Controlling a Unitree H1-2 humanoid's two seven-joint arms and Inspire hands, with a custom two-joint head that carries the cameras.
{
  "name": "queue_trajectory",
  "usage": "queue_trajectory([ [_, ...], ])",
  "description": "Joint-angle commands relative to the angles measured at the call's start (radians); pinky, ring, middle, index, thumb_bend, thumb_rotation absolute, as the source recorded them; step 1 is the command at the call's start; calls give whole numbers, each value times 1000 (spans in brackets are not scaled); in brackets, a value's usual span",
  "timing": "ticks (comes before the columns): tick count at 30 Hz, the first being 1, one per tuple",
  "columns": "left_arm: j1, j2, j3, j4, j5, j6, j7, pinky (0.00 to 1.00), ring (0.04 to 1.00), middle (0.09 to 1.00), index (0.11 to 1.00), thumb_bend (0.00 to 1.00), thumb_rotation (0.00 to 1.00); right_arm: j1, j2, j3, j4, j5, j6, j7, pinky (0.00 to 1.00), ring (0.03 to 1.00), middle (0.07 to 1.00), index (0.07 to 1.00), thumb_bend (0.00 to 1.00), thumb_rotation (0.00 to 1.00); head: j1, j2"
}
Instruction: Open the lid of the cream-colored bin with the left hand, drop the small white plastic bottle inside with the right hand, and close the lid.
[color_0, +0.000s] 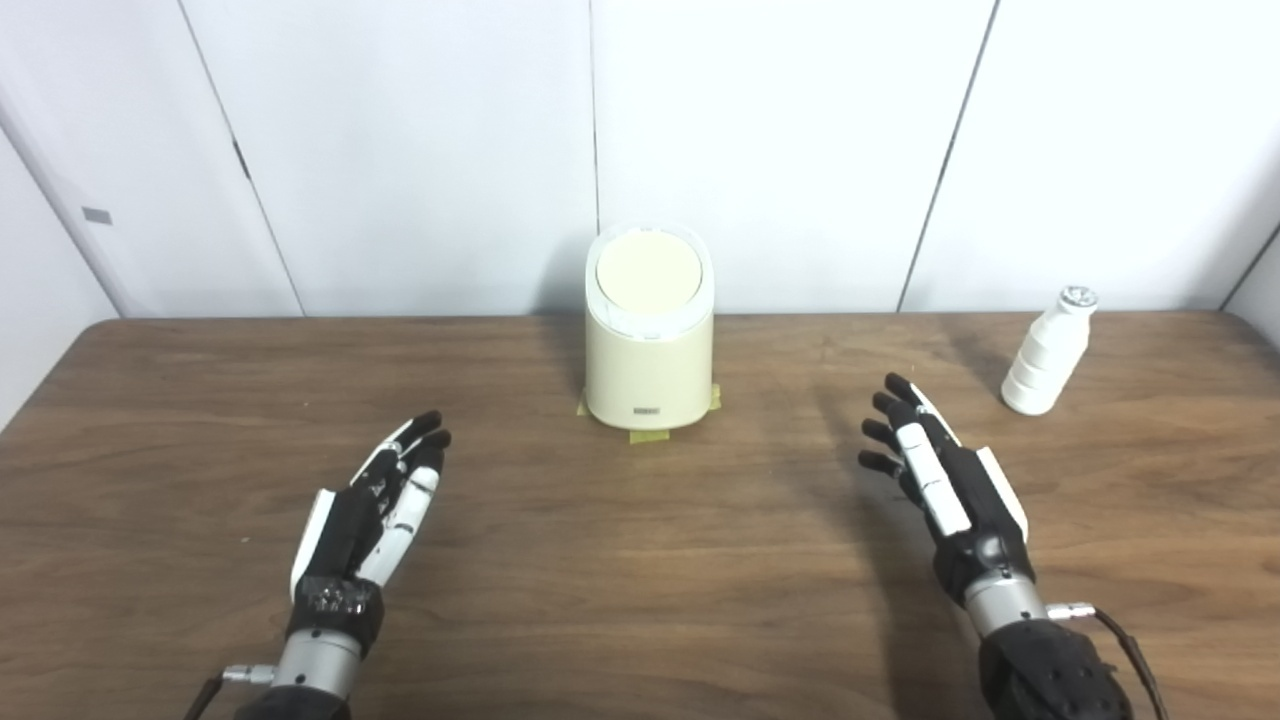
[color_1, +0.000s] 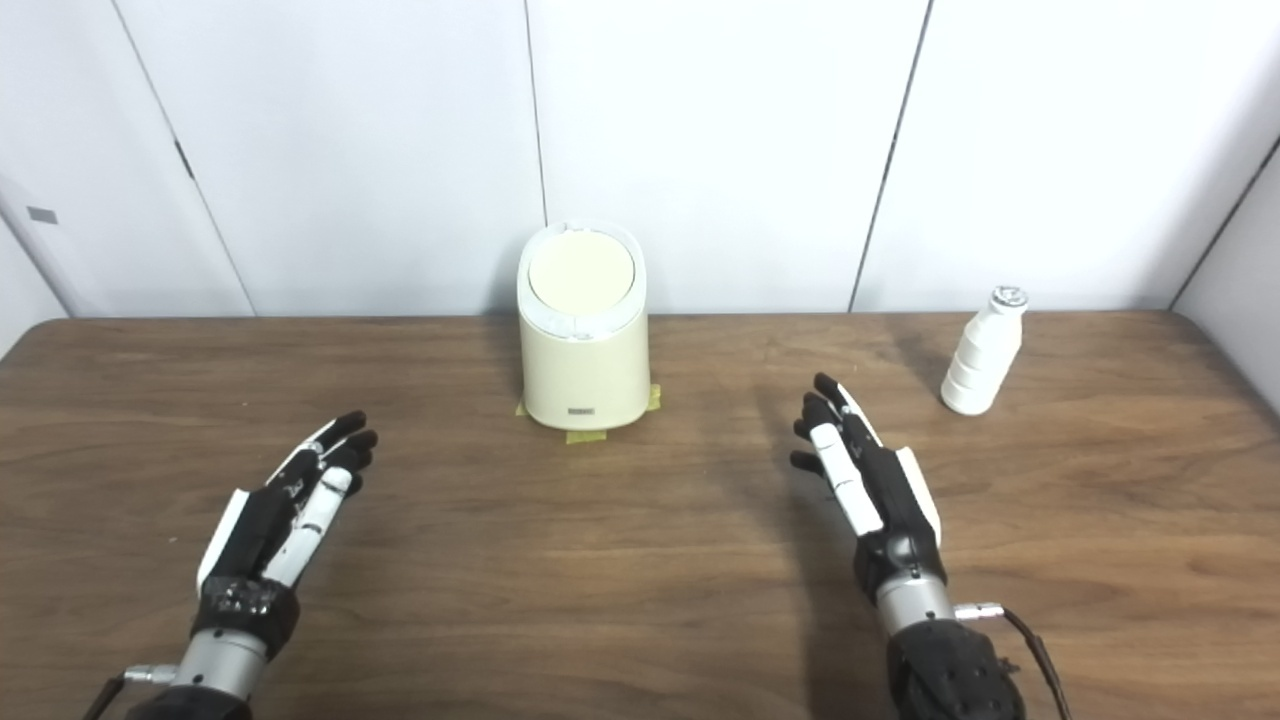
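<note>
The cream-colored bin (color_0: 649, 350) stands upright at the back middle of the table, its round lid (color_0: 648, 271) down flat on top. A small white plastic bottle (color_0: 1047, 352) with a silver cap stands upright at the back right. My left hand (color_0: 375, 505) hovers over the near left of the table, open, fingers stretched toward the bin and well short of it. My right hand (color_0: 935, 470) is open too, near right, its fingers pointing up the table, a short way left of and nearer than the bottle. Neither hand touches anything.
Yellow tape tabs (color_0: 646, 436) mark the bin's spot on the brown wooden table (color_0: 640, 560). White wall panels (color_0: 760, 140) rise right behind the table's far edge, close to the bin's back.
</note>
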Motion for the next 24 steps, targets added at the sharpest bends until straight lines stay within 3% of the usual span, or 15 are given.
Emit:
queue_trajectory([
  [1,-23,12,-5,-25,6,-20,5,919,902,875,907,362,634,-35,-7,-3,-29,1,-37,3,784,875,920,935,498,858,1,1],
  [24,-23,10,-4,-24,4,-17,8,922,897,872,907,361,625,-35,-4,-6,-30,8,-36,3,781,875,921,935,497,854,1,3],
])
